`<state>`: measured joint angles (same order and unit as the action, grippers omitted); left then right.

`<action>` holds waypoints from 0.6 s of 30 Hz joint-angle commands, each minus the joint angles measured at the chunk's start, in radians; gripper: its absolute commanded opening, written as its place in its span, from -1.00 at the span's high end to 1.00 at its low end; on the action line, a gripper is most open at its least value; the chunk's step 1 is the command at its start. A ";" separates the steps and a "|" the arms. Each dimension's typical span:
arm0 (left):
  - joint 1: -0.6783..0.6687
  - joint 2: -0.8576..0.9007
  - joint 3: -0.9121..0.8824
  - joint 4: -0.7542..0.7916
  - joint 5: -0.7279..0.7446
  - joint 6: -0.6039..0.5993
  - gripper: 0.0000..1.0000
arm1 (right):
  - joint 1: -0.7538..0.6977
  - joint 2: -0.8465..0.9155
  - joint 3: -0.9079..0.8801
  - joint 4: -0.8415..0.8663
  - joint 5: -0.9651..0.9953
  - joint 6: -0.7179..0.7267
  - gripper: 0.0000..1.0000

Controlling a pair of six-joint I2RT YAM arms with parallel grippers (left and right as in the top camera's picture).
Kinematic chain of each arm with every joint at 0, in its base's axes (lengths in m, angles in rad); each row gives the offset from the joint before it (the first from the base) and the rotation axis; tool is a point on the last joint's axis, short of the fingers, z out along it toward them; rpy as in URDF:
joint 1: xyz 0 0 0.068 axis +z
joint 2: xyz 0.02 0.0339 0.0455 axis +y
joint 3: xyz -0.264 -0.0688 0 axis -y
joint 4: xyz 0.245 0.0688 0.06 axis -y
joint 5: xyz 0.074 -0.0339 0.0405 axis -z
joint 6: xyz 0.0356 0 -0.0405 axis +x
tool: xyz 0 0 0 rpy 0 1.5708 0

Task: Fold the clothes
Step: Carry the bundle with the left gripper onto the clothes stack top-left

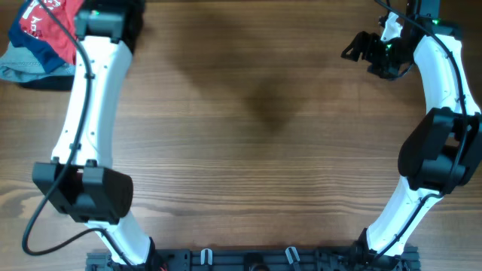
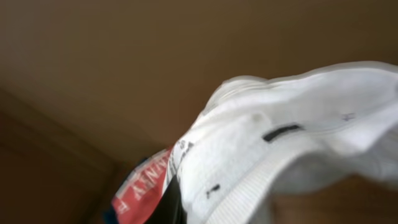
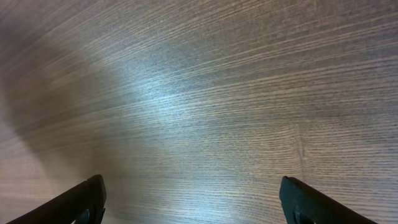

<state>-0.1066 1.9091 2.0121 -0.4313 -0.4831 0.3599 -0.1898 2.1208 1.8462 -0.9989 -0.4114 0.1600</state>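
Observation:
The clothes [image 2: 249,155], white fabric with a small black label, fill the lower right of the blurred left wrist view, bunched right at the jaws. A dark finger [image 2: 169,204] presses against the fabric, and the other finger is hidden by it. In the overhead view the left arm's wrist [image 1: 102,22] reaches over a pile at the far left corner. Its gripper and the white garment are hidden there. My right gripper [image 1: 369,49] is open and empty at the far right. Its fingers stand wide apart over bare wood in the right wrist view [image 3: 193,199].
A pile of other garments, red with white lettering [image 1: 45,22], blue and grey [image 1: 22,69], lies at the far left corner. The red piece also shows in the left wrist view [image 2: 140,190]. The wooden table [image 1: 256,135] fills the middle.

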 commanded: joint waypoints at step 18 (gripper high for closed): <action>0.445 0.297 -0.001 0.604 0.206 0.467 0.92 | 0.035 -0.017 0.001 -0.008 -0.016 0.001 -0.79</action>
<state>0.3183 2.1658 2.0010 0.1413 -0.3264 0.7952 -0.1566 2.1208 1.8462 -1.0077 -0.4114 0.1604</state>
